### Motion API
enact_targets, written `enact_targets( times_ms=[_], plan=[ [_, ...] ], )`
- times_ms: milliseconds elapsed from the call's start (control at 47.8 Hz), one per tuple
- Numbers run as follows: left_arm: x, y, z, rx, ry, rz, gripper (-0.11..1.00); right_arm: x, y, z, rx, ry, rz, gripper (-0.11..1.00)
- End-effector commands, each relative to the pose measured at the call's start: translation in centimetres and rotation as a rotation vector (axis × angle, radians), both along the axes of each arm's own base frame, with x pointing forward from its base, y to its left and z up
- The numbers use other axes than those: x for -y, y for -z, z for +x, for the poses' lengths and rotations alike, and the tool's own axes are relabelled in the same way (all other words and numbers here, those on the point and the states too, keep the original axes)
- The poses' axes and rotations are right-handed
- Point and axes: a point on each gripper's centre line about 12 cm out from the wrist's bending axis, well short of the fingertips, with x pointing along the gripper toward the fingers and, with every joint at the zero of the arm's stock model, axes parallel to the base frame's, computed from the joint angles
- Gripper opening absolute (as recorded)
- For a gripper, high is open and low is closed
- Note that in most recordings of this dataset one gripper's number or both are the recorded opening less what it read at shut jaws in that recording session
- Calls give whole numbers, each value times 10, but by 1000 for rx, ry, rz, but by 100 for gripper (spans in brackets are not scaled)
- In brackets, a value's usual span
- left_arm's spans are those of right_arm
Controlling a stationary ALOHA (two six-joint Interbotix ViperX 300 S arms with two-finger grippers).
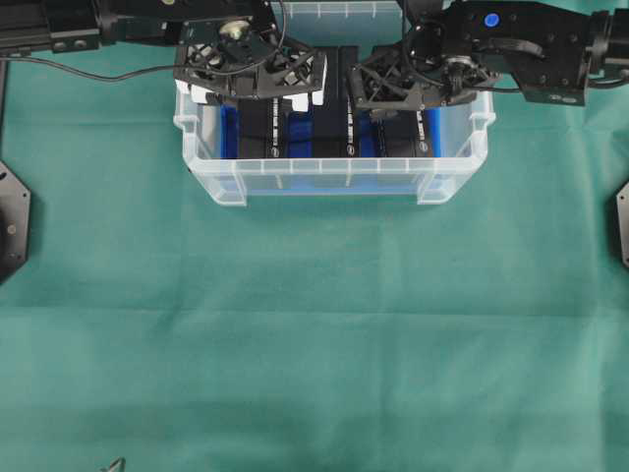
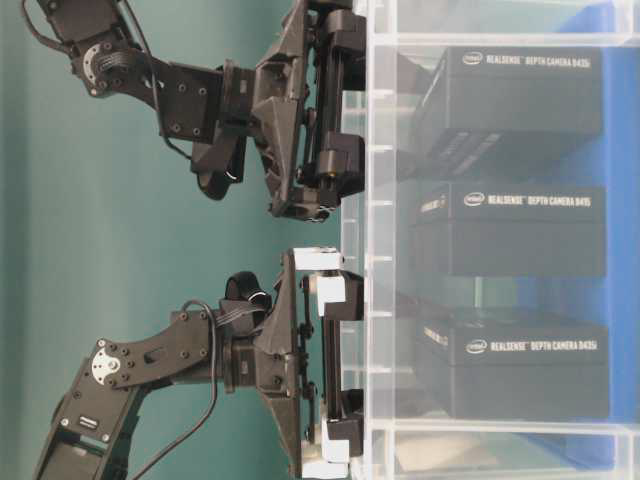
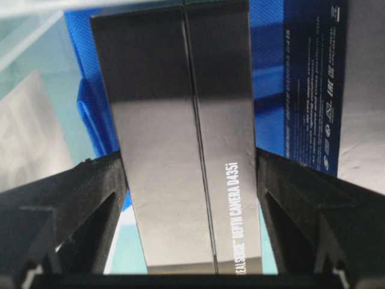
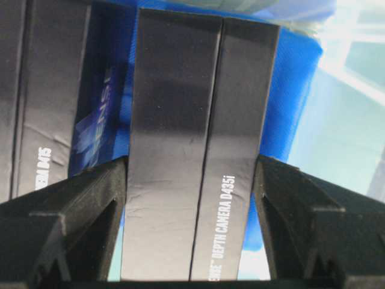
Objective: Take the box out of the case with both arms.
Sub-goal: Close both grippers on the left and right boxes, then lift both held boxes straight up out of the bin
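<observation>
three black camera boxes stand on edge in the case point(image 1: 334, 177), at 12 o'clock on the table. the left box point(image 3: 180, 138) looks stiff, smooth, probably light. the left gripper point(image 3: 189, 180) and the right gripper point(image 4: 191, 180) each clamp a box's narrow sides; the right box point(image 4: 198, 138) may slip.

A robotics lab — green cloth point(image 1: 314, 344), two bench-mounted arms point(image 2: 180, 90).
</observation>
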Motion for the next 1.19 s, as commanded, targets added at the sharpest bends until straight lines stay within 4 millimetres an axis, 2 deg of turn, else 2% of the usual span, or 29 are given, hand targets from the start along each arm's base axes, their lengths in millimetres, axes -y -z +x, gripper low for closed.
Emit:
enact_targets(
  times_ms=[0,105,272,524,838,1173],
  plan=[
    [5,-10,1,24,2,7,65,-3,-10,2,32,14,-3,66],
    [5,-14,0,32,-6,10,65,-4,-12,1,39,48,4,66],
    [5,-27,-2,49,-8,15,65,-4,-26,1,89,108,12,66],
    [6,-56,0,38,4,14,65,-2,-67,1,129,115,-18,66],
    [4,-106,8,85,21,36,65,-1,-120,-11,18,80,-86,66],
    [7,-174,5,152,23,67,65,-7,-165,-16,1,64,-96,66]
  ],
)
